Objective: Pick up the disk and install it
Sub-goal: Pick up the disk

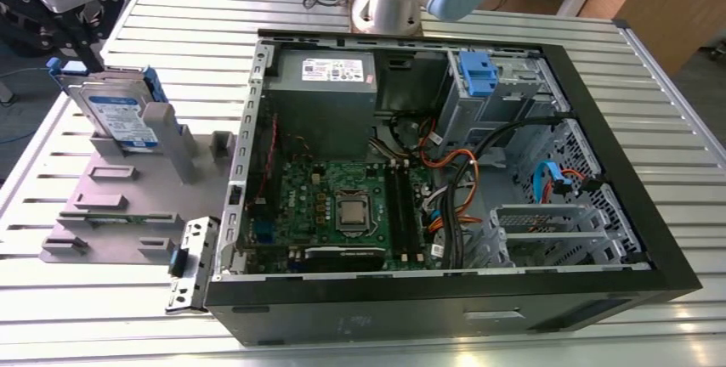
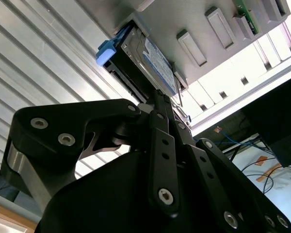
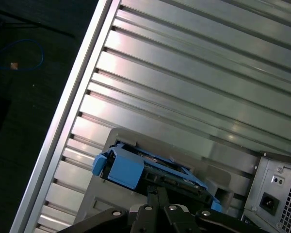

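At the exterior view's upper left, the tool (image 1: 77, 48) hangs directly over the disk (image 1: 119, 116), close above its blue end tab; whether it is apart or clamped cannot be told. The disk stands tilted on edge in a grey fixture (image 1: 125, 206) on the slatted counter (image 1: 46, 316), beside the open computer case (image 1: 397, 316).

The tabletop (image 1: 102, 316) was ribbed bare metal, smooth, with a dull sheen that caught light in streaks. The disk (image 1: 119, 116) had a silver metal body under a glossy label, framed in smooth blue plastic. The tool (image 2: 160, 97) was matt black, studded with bright metal screw heads. The stand (image 1: 125, 206) looked like matt grey plastic. The computer case (image 1: 454, 307) was matt black outside and bare grey sheet metal within.
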Available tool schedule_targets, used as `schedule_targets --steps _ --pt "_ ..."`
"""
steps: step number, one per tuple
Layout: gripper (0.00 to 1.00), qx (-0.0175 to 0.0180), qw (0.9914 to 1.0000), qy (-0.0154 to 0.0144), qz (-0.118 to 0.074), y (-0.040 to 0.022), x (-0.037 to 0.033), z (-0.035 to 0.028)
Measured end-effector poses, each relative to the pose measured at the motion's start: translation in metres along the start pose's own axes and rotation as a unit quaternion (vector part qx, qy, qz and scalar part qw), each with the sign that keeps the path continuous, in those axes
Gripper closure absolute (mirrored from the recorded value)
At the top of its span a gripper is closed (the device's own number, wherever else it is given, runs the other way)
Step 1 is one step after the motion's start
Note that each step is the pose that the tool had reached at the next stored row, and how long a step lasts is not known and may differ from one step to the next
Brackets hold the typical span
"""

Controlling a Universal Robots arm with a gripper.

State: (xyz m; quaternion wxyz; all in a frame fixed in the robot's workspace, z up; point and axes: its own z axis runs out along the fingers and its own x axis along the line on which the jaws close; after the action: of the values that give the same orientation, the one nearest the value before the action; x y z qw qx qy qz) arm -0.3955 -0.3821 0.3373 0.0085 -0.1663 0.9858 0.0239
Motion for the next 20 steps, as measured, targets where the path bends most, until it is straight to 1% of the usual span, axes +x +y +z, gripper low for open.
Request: schedule_targets --steps 2,6,8,12,20 --pt "0.89 -0.0001 0.99999 0.0003 -0.005 0.0000 0.0000 0.0000" --pt "0.89 -0.0006 0.99973 0.0011 -0.023 0.0000 0.0000 0.0000" --pt "0.89 -0.0008 0.99945 0.0015 -0.033 0.0000 0.0000 0.0000" --pt "0.89 -0.0013 0.99856 0.0024 -0.054 0.0000 0.0000 0.0000" --pt "0.89 -0.0014 0.99850 0.0025 -0.055 0.0000 0.0000 0.0000"
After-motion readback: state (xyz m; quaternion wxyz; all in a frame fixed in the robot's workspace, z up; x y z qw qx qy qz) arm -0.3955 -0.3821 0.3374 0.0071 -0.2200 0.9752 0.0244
